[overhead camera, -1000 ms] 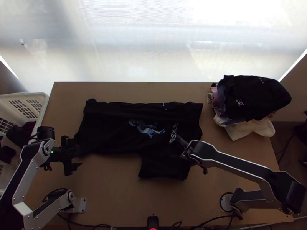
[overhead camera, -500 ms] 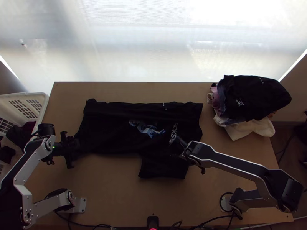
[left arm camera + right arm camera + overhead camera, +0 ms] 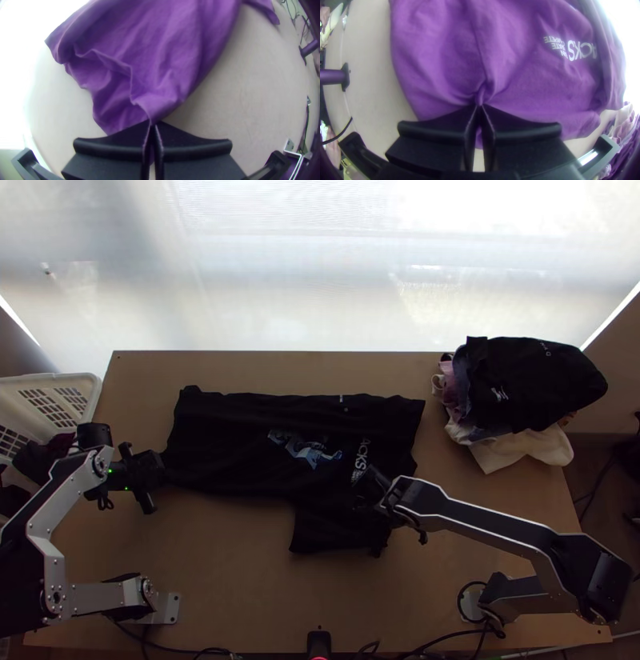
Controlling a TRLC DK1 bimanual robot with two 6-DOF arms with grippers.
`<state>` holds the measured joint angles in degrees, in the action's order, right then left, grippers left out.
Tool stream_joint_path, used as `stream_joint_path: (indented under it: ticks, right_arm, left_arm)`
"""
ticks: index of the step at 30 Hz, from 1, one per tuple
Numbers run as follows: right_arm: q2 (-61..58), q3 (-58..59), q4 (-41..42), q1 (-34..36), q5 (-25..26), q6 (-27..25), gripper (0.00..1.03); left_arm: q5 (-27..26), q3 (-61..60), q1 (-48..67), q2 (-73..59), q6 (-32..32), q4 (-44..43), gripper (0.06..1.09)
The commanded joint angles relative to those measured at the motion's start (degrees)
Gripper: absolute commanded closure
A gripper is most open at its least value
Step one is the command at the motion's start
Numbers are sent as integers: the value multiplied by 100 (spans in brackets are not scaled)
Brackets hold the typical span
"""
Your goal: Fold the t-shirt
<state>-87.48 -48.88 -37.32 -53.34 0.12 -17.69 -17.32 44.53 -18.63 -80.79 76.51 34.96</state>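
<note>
The black t-shirt (image 3: 240, 444) lies across the table's middle, a long edge folded over along its far side, with a sleeve part toward the near edge. At its left end is my left gripper (image 3: 160, 472); in the left wrist view that gripper (image 3: 152, 125) is shut on a corner of the shirt (image 3: 166, 50), which looks purple there. My right gripper (image 3: 364, 488) is over the shirt's right part, beside the white lettering. The right wrist view has the right gripper (image 3: 480, 106) shut on a pinched fold of the shirt (image 3: 520, 83), with creases running out from it.
A pile of clothes (image 3: 528, 380), dark on top with white cloth below, sits at the table's far right corner. A white basket (image 3: 88, 390) holding dark cloth stands off the left edge. Bare wooden tabletop (image 3: 232, 580) lies in front of the shirt.
The left gripper came up the picture to the shirt's left end and now holds its corner. The right gripper has hardly moved; the sleeve part's near right corner has shifted slightly.
</note>
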Motion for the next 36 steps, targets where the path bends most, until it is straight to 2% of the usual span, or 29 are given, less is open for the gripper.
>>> stream_joint_path:
  ticks: [1, 9, 12, 15, 25, 28, 31, 36]
  right_arm:
    - [223, -42, -425, 122, -487, -94, 100]
    - [1040, 37, -1515, 368, -724, -375, 100]
    - [1251, 204, -1656, 368, -759, -410, 100]
    - [1418, 353, -1787, 368, -829, -472, 100]
    - [1770, 116, -2992, 439, -1313, -920, 100]
    - [1576, -376, -2983, 896, -1304, -964, 100]
    - [1172, -1027, -2904, 1502, -1313, -1034, 100]
    - [566, -1774, -2904, 2196, -1304, -1298, 100]
  left_arm:
    - [1, 917, -246, -253, -462, 1241, 105]
    - [-140, 2033, -668, 134, -418, 3737, 105]
    - [-237, 2270, -703, 134, -506, 4625, 105]
    - [-201, 2121, -703, 301, -567, 4669, 105]
    - [-166, 1690, -519, 459, -558, 4695, 105]
    - [-474, 1892, -246, 64, -927, 4397, 105]
    - [-852, 2376, 88, -464, -1622, 4115, 105]
    - [-887, 2780, 264, -1211, -2044, 3570, 105]
